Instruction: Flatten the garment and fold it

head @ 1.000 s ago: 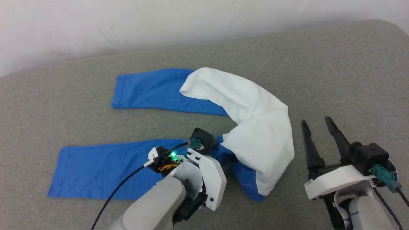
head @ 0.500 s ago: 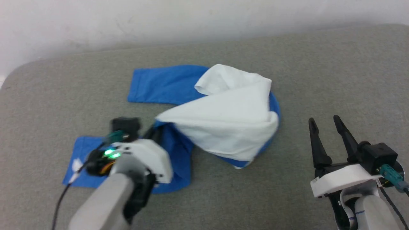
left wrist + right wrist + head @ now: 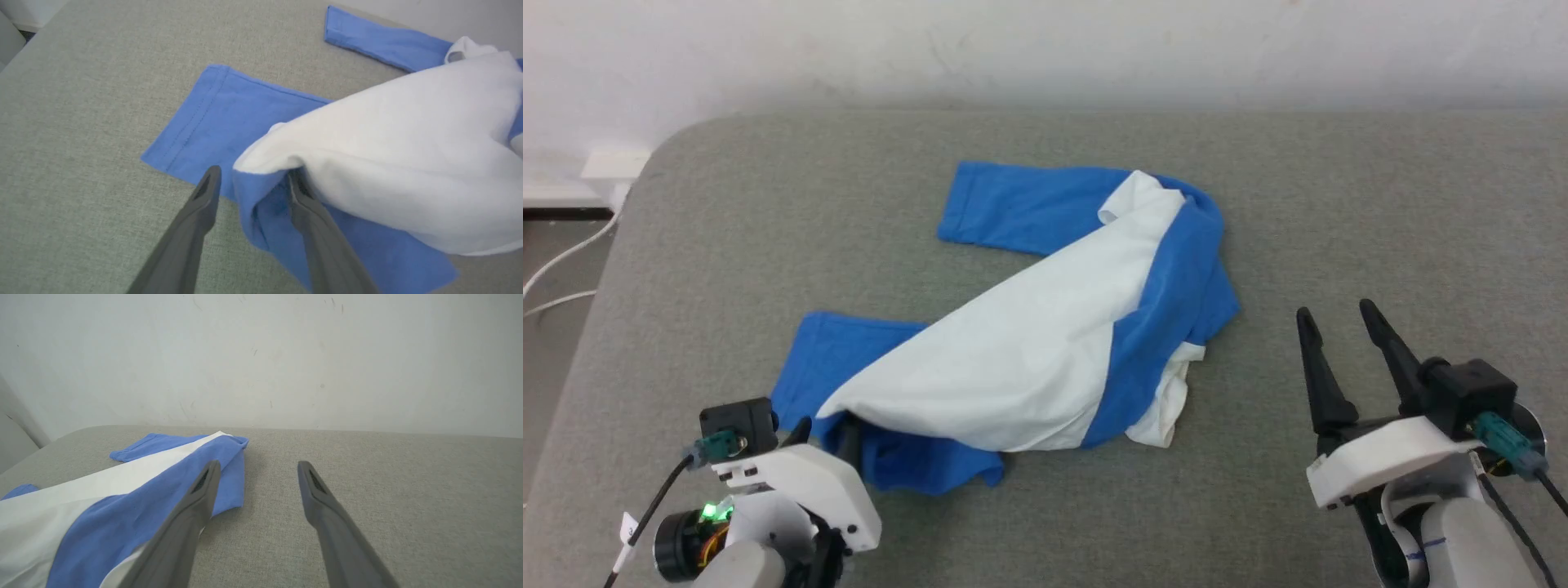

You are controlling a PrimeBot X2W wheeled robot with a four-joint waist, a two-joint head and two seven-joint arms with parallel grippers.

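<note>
1. Sitting at the near-left corner of the garment (image 3: 1029,359), the left end effector (image 3: 253,179) has its fingers partly apart. A fold of blue cloth stands between them, touching one finger and clear of the other, so nothing looks pinched.
2. Off the garment's right side and well apart from it, the right end effector (image 3: 1335,312) is spread wide and empty. Its tips point away from the robot.
3. The garment itself lies crumpled on the grey surface (image 3: 1339,204). Its white body forms a band whose long axis runs diagonally, from the near-left corner by the left end effector up to the far right. Blue cloth is folded over the band's right flank.
4. The near sleeve (image 3: 817,351) pokes out leftward from under the white band. Beyond the band, the far sleeve (image 3: 1013,208) lies flat, also pointing left.
5. Judged from this layout, the left arm is much the nearer. The cloth leads away from it toward the far right, so the coming move probably depends on that diagonal. The right end effector would have to cross bare surface to reach the garment's right edge.
</note>
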